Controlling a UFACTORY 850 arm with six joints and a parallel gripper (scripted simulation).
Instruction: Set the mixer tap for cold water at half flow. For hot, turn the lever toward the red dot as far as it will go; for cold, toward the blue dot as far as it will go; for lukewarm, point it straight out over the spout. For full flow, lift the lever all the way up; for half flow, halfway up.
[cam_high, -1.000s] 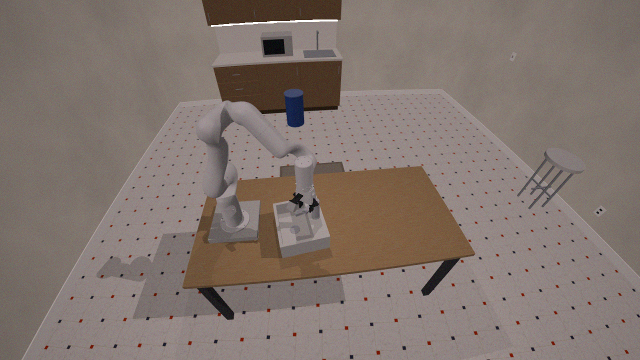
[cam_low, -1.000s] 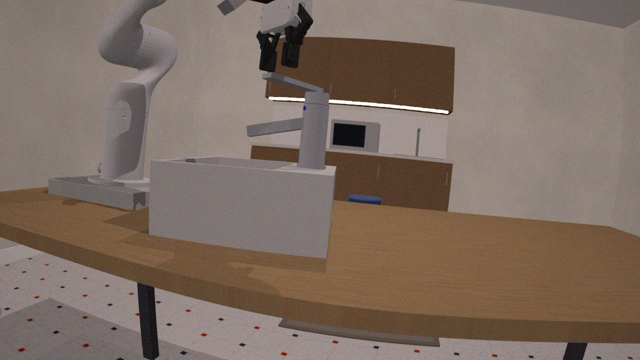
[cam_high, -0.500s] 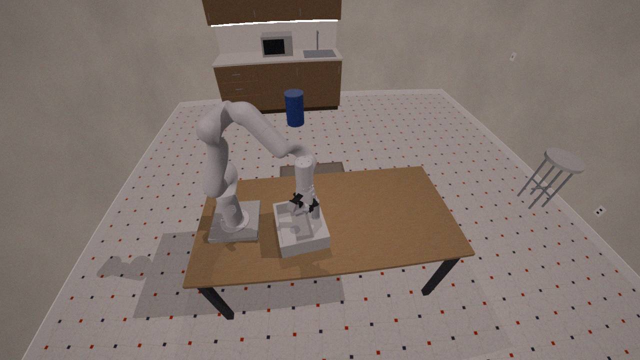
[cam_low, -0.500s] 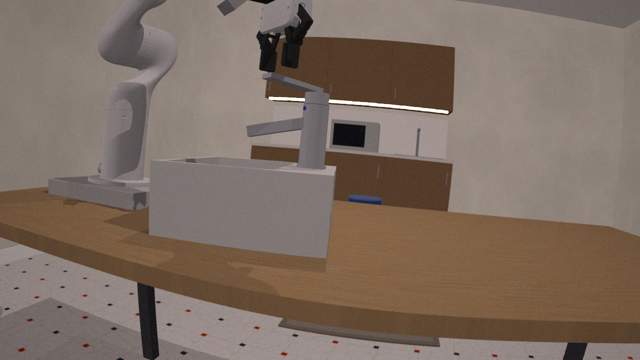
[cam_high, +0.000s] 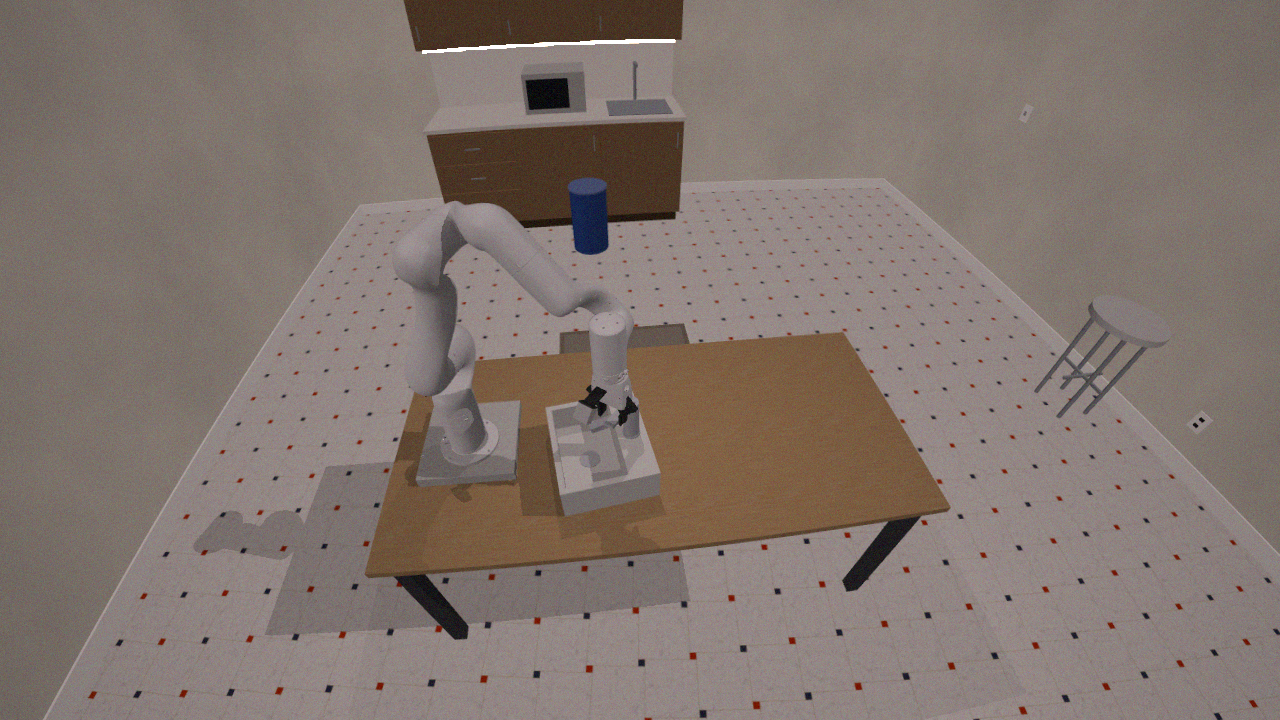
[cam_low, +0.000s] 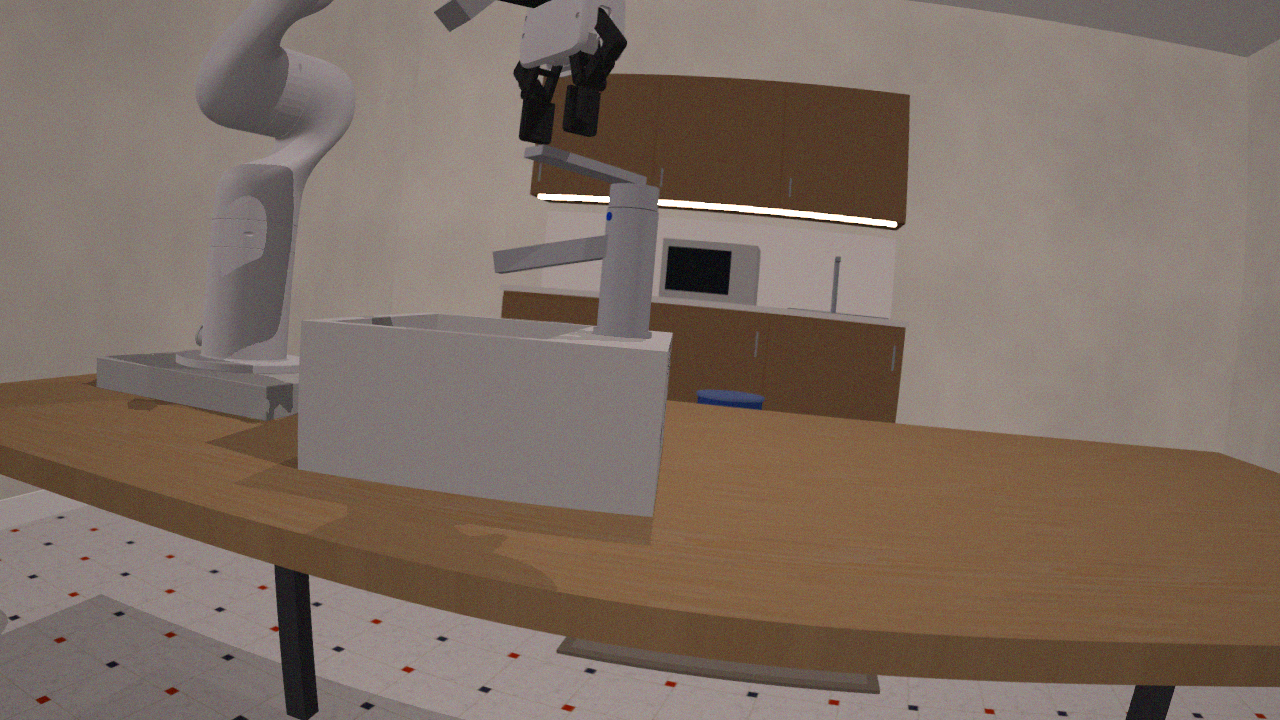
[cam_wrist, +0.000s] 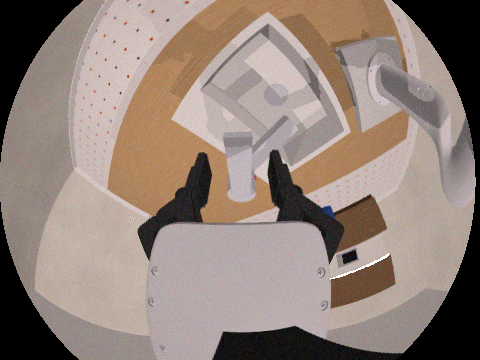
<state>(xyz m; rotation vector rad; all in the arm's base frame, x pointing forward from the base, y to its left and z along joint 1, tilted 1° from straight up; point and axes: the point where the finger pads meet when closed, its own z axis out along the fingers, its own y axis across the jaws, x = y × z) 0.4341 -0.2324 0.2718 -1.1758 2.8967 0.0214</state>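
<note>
A grey mixer tap (cam_low: 624, 259) stands on the rim of a white sink block (cam_low: 483, 407) on the wooden table. Its flat lever (cam_low: 581, 166) juts out from the top of the tap body, tilted slightly up, above the spout (cam_low: 547, 255). A blue dot (cam_low: 609, 215) shows on the tap body. My gripper (cam_low: 559, 134) hangs just above the lever's free end, fingers pointing down and open, with nothing between them. In the wrist view the lever (cam_wrist: 239, 166) lies between and below the two fingers. In the overhead view the gripper (cam_high: 607, 411) is over the sink's back edge.
The arm's base plate (cam_high: 469, 443) sits on the table left of the sink block (cam_high: 601, 454). A blue bin (cam_high: 588, 214) stands on the floor behind, a stool (cam_high: 1109, 351) at the right, and kitchen cabinets (cam_high: 554, 161) at the far wall.
</note>
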